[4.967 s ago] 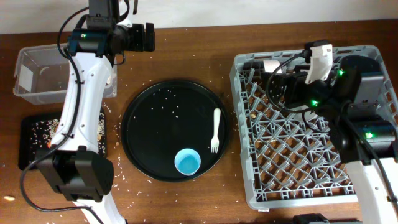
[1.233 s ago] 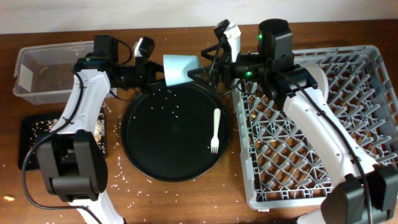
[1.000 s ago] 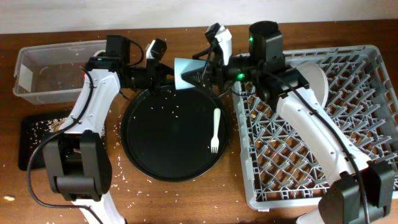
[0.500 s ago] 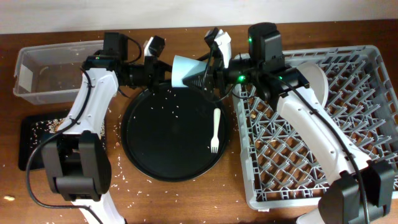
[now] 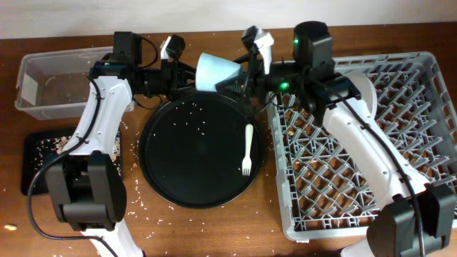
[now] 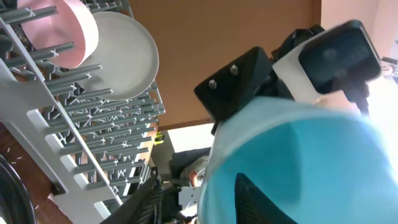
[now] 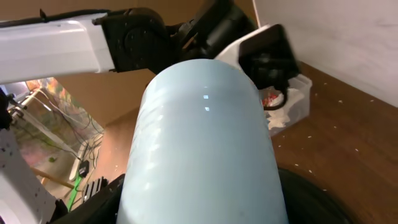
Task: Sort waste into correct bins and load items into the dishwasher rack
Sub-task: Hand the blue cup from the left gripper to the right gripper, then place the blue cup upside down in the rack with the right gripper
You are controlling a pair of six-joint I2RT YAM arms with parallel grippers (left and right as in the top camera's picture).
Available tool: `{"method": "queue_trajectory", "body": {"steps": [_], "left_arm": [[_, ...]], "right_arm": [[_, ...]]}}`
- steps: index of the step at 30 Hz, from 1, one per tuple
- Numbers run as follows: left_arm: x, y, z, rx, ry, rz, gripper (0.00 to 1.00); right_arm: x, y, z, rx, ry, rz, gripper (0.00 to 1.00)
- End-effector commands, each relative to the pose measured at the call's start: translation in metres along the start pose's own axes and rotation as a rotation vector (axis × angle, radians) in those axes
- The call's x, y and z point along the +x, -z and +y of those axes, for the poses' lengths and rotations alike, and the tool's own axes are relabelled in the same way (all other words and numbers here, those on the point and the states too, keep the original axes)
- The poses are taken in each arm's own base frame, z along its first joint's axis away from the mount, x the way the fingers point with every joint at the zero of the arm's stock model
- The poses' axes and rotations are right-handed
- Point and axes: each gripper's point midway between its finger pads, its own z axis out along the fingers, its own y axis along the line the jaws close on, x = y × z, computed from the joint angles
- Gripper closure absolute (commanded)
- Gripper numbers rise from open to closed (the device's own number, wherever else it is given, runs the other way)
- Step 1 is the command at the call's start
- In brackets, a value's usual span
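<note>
The light blue cup (image 5: 216, 71) hangs tilted over the far rim of the round black tray (image 5: 163, 168), clasped by your right gripper (image 5: 237, 78). Whether your left gripper (image 5: 187, 71) at its mouth grips is unclear. Mid hand-off, seemingly; next, carry it to the dishwasher rack (image 5: 335, 171).

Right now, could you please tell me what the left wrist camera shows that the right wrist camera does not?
Only the left wrist view shows the white round plate and a pink round dish, both standing in the grey pegged plastic rack. Only the right wrist view shows the clear rectangular plastic box on the wooden table. Both show the light blue plastic cup close up, filling much of the frame. Each also shows the opposite arm behind it: the right arm in the left wrist view and the left arm in the right wrist view.
</note>
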Motion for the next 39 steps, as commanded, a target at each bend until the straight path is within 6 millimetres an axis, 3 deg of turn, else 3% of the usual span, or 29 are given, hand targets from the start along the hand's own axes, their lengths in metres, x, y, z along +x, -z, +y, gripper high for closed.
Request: {"method": "queue_trajectory", "body": {"steps": [1,3,7,10,12,14,17,21,23,28,31,33,34,37,38,39], "left_arm": [[-0.002,0.003,-0.015,0.004,-0.053,-0.005,0.59],[-0.004,0.003,-0.015,0.003,-0.074,-0.005,0.57],[-0.012,0.003,-0.004,-0.066,-0.133,-0.023,0.56],[-0.026,0.013,0.039,-0.332,-0.132,-0.092,0.56],[-0.039,0.035,0.079,-0.6,-0.128,-0.16,0.56],[-0.047,0.057,0.104,-0.795,-0.123,-0.211,0.56],[-0.054,0.088,0.126,-1.01,-0.116,-0.265,0.55],[-0.055,0.114,0.138,-1.173,-0.102,-0.299,0.54],[-0.055,0.121,0.141,-1.215,-0.098,-0.308,0.54],[-0.056,0.126,0.142,-1.246,-0.097,-0.316,0.54],[-0.053,0.126,0.143,-1.248,-0.089,-0.31,0.53],[-0.053,0.126,0.143,-1.248,-0.089,-0.309,0.53],[-0.053,0.126,0.143,-1.248,-0.088,-0.309,0.53],[-0.051,0.126,0.144,-1.249,-0.08,-0.303,0.53],[-0.05,0.126,0.144,-1.25,-0.078,-0.301,0.53],[-0.05,0.126,0.144,-1.249,-0.077,-0.301,0.53]], "right_arm": [[-0.004,0.013,-0.007,-0.005,-0.006,-0.018,0.38],[-0.004,0.024,-0.02,0.041,-0.034,-0.026,0.38],[0.013,0.056,-0.066,0.253,-0.178,-0.004,0.37],[0.035,0.081,-0.09,0.405,-0.29,0.042,0.37],[0.056,0.104,-0.098,0.568,-0.374,0.11,0.37],[0.067,0.123,-0.094,0.692,-0.411,0.163,0.37],[0.088,0.162,-0.069,0.884,-0.472,0.273,0.37],[0.13,0.222,-0.033,1.168,-0.597,0.47,0.37],[0.149,0.239,-0.02,1.244,-0.669,0.553,0.37],[0.183,0.242,-0.017,1.259,-0.799,0.691,0.37],[0.221,0.232,-0.019,1.223,-0.886,0.791,0.37],[0.233,0.219,-0.027,1.197,-0.879,0.81,0.37],[0.235,0.211,-0.033,1.183,-0.865,0.809,0.25],[0.239,0.203,-0.038,1.165,-0.861,0.815,0.06],[0.239,0.203,-0.04,1.167,-0.86,0.811,0.0],[0.237,0.203,-0.041,1.169,-0.856,0.803,0.01]]}}
